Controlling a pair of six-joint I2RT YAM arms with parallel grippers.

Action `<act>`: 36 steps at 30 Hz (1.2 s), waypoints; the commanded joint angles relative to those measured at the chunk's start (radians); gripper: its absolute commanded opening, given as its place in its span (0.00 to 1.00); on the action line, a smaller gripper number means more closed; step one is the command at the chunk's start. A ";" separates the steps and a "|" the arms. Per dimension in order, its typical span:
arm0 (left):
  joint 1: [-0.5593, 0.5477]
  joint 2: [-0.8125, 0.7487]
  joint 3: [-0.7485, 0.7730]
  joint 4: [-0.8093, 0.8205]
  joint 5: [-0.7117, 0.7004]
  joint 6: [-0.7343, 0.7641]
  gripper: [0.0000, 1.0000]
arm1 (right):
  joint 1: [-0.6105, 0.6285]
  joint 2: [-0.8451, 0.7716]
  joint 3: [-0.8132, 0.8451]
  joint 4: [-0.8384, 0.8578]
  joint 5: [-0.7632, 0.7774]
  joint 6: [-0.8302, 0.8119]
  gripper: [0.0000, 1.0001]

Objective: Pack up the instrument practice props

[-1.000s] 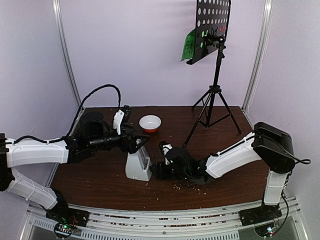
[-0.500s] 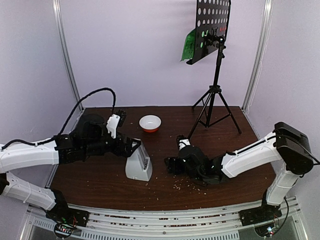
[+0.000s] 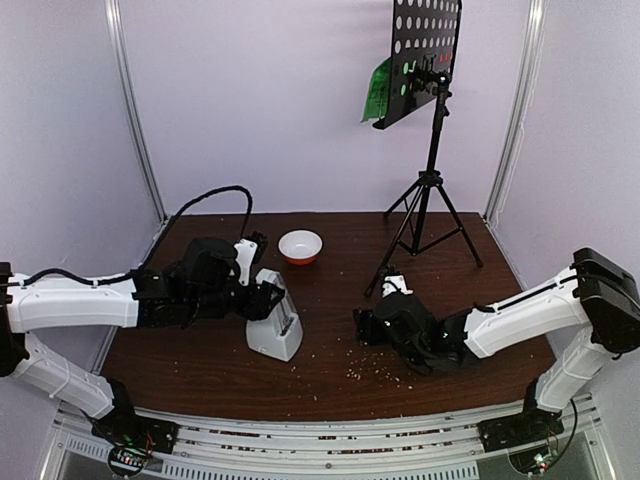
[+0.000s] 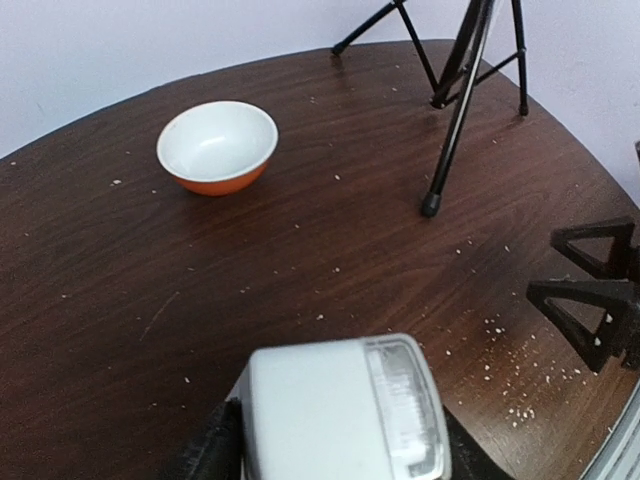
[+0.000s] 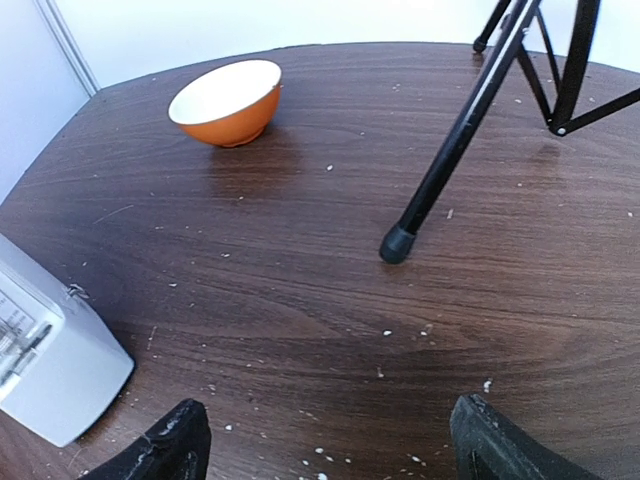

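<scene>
Bright, even, soft light from overhead; shadows weak. Mild sheen on dark bench [image 5: 300, 260], soft shadow under bowl [image 5: 226, 100]. Wrist views bend at edges; metronome [image 4: 340, 410] near lens sl. blurred. Top view sharp.

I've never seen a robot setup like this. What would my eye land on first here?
Probably the tall black music stand towering at the back right of the table, a green sheet poking out at its left edge. Next, the white metronome left of the middle, clasped on both sides by the left hand, with a small white-and-orange bowl behind it.
</scene>
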 commanded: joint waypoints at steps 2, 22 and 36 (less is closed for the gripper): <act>0.005 -0.009 -0.003 -0.033 -0.119 0.000 0.51 | -0.005 -0.054 -0.029 -0.027 0.088 0.014 0.86; 0.461 0.054 -0.122 0.338 0.170 0.452 0.29 | -0.037 -0.205 -0.116 -0.072 0.163 0.024 0.86; 0.661 0.325 0.075 0.369 0.492 0.639 0.49 | -0.059 -0.363 -0.173 -0.168 0.211 0.050 0.88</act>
